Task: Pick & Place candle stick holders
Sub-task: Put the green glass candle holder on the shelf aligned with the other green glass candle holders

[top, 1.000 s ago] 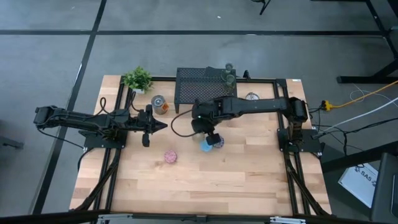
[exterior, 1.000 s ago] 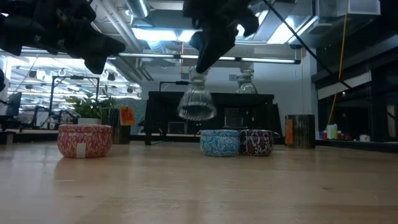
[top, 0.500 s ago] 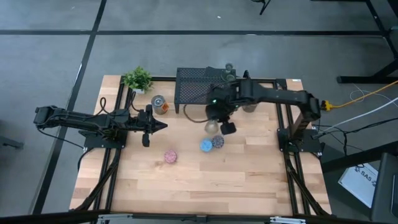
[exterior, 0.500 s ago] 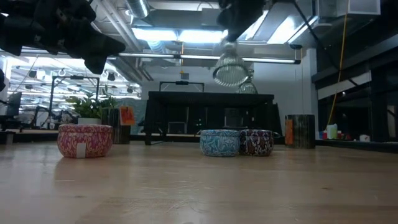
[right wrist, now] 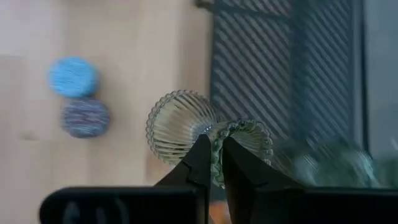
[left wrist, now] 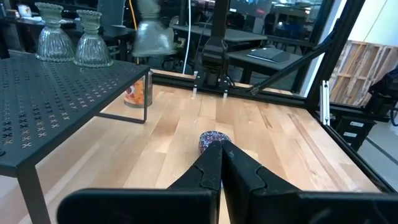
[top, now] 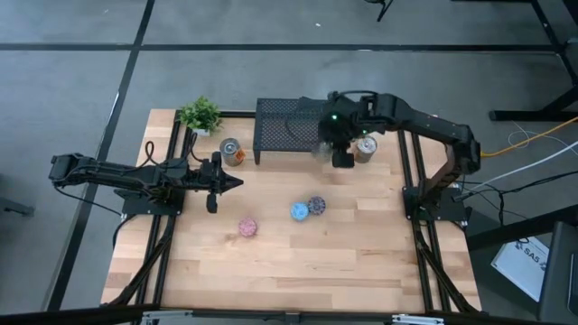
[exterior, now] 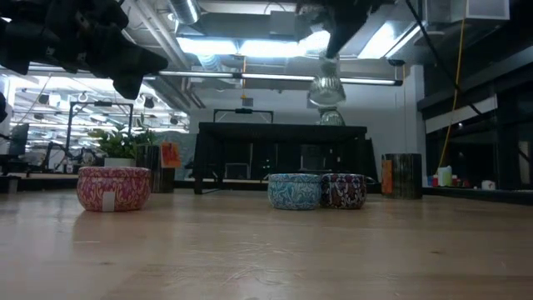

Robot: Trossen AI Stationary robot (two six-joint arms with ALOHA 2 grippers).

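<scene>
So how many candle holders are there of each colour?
Pink holder: 1
Blue holder: 1
Purple holder: 1
Clear glass holders: 3, two on the black stand, one in the right gripper
Silver-and-orange holders: 2
Total: 8

Open tabletop (top: 343, 235) near the front; black mesh stand (top: 287, 126) across the back.

Ribbed clear greenish glass holder (right wrist: 186, 127) showing beside blue patterned round tin (right wrist: 73, 76), purple speckled tin (right wrist: 85, 117), black perforated mesh stand (top: 287, 126).
</scene>
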